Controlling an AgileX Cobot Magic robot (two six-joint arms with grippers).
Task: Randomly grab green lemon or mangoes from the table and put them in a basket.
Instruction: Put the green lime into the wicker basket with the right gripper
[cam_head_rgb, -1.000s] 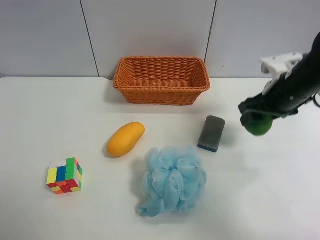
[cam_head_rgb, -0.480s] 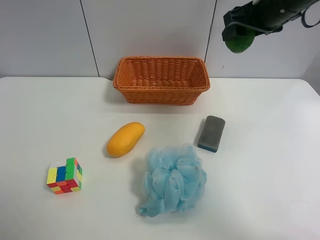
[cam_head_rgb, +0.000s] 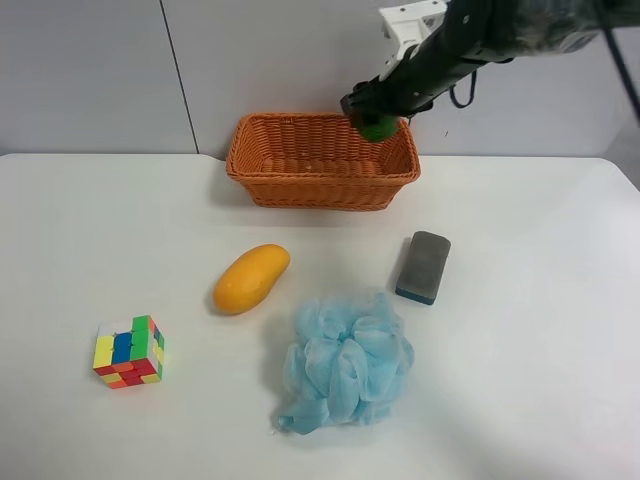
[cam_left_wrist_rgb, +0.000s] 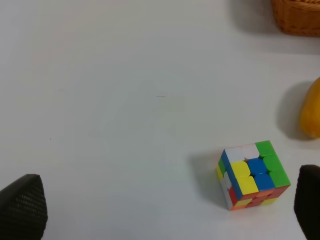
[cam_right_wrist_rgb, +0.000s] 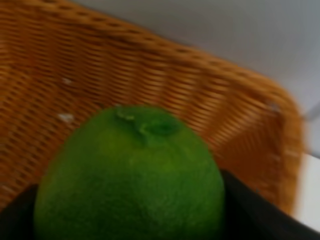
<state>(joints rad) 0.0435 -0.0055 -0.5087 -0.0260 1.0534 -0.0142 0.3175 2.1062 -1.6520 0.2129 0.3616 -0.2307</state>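
The right gripper (cam_head_rgb: 372, 112) has its jaws clamped on the green lemon (cam_right_wrist_rgb: 130, 175), a dark pad at each flank. The basket (cam_right_wrist_rgb: 240, 115) lies directly beneath them, so this looks like the drop step, and the next move should need only a parting of the jaws, perhaps after a slight descent. The mango (cam_head_rgb: 250, 278) lies on the table (cam_head_rgb: 540, 380) well away from those jaws, and the left gripper (cam_left_wrist_rgb: 165, 207) hangs spread wide and empty.

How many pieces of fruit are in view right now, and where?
2. The green lemon is held in the right gripper over the basket; the mango lies on the table in front of the basket. The basket's near wall may hide more.
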